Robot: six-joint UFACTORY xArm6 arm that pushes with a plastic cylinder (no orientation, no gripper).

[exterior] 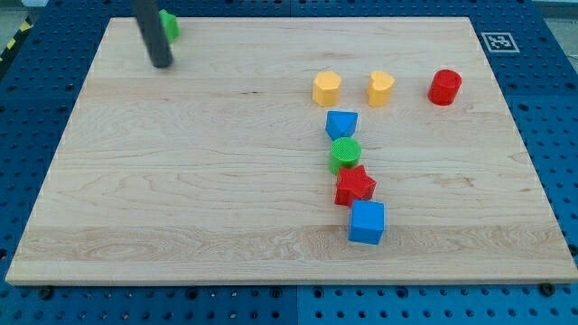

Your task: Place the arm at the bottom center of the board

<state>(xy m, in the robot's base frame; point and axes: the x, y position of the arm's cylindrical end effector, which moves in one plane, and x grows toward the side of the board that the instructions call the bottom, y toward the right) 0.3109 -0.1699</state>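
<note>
My tip (pixel 162 64) is on the wooden board (pixel 181 181) near its top left corner. A green block (pixel 170 24) sits just behind the rod, partly hidden by it. In the right half, a yellow hexagonal block (pixel 327 88), a yellow heart-shaped block (pixel 381 88) and a red cylinder (pixel 444 88) stand in a row. Below them a blue block (pixel 341 124), a green cylinder (pixel 345 154), a red star (pixel 355 186) and a blue cube (pixel 367 222) form a column running down the view. My tip is far left of all these.
The board lies on a blue pegboard table (pixel 551 108). A black-and-white marker tag (pixel 497 41) is at the board's top right corner. A yellow-black striped edge (pixel 13 41) shows at the view's top left.
</note>
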